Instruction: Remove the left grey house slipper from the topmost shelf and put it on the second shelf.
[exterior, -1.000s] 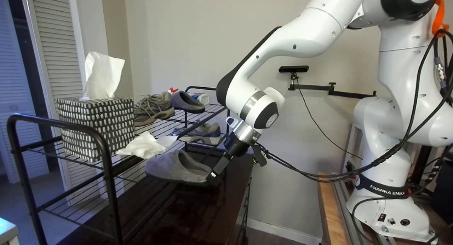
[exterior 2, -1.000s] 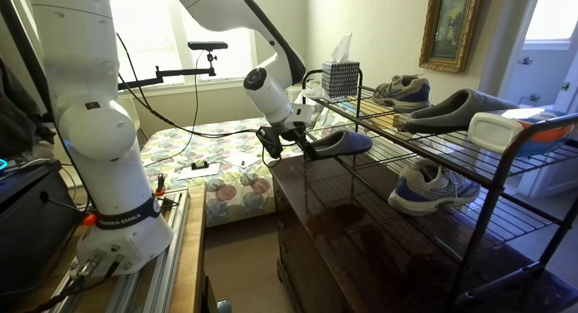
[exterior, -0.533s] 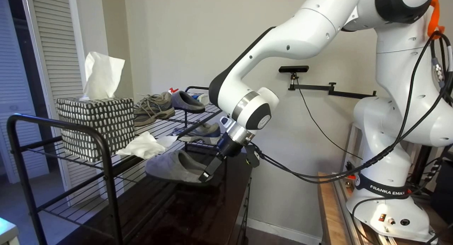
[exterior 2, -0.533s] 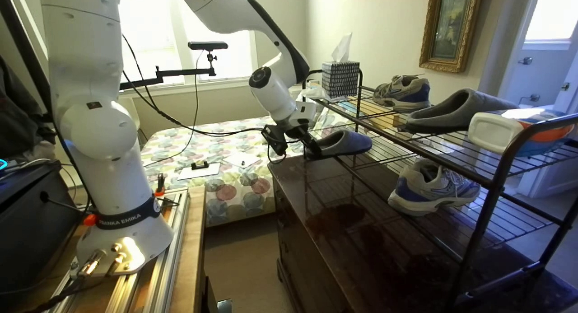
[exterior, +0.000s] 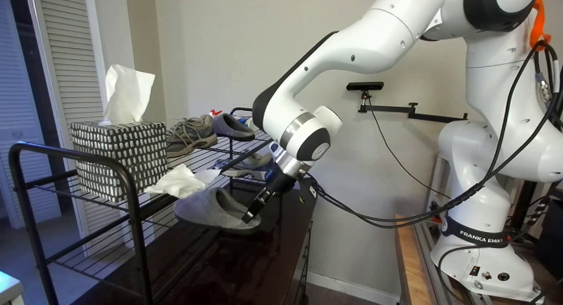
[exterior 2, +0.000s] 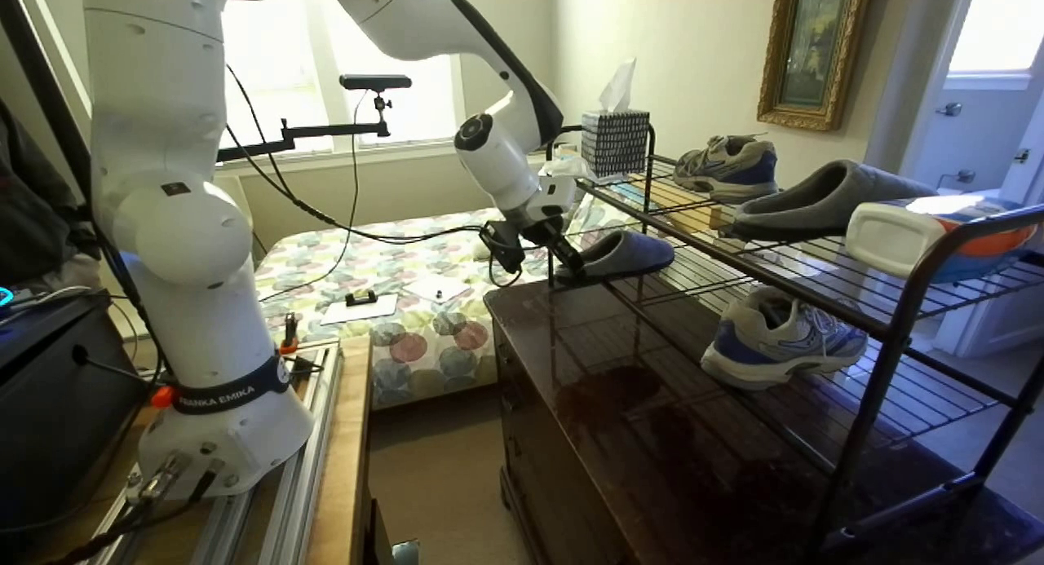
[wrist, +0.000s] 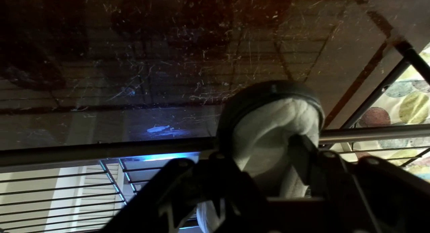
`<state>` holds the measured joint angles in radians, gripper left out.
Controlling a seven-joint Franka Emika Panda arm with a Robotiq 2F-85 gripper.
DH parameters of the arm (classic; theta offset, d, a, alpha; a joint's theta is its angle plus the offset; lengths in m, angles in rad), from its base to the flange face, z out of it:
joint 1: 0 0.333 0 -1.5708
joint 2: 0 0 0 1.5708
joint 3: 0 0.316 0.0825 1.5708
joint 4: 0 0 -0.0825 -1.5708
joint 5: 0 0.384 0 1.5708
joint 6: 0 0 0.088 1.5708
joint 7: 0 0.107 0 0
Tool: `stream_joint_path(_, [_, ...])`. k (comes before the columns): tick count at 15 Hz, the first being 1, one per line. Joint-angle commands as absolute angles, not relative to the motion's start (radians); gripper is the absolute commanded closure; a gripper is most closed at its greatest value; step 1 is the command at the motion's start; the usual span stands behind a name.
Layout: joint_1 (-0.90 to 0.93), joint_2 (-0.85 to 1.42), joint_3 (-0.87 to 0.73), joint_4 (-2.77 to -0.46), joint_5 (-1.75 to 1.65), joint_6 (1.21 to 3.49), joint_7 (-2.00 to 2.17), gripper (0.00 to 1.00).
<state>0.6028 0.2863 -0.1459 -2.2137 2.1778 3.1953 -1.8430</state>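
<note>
Grey slipper (exterior: 210, 211) lies on the second shelf (wrist: 84, 152), heel overhanging; probably light and soft, best pinched by its rim. End effector (exterior: 249, 216) is at the heel, part-spread; whether gripping, I cannot tell.

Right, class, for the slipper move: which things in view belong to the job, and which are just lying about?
Part of the job:
claw
grey slipper at its tips
second shelf, the destination
topmost shelf, the start

Just lying about:
patterned tissue box
crumpled white piece
upper sneaker
lower sneaker
other slipper, up top
white-ended container
</note>
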Motion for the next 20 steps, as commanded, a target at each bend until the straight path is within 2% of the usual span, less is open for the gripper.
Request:
stream_joint_path(1, [0.641,0.326,-0.182,-2.159,2.215,3.22,-1.86,0.85])
stream_joint_path(3, [0.652,0.331,-0.193,-2.142,2.225,3.212,-1.851,1.0])
stream_joint_path(14, [0.659,0.397,-0.222,-2.024,2.294,3.169,-1.819,0.99])
stream_joint_path(20, [0.665,0.358,-0.332,-2.055,2.452,3.097,-1.839,0.99])
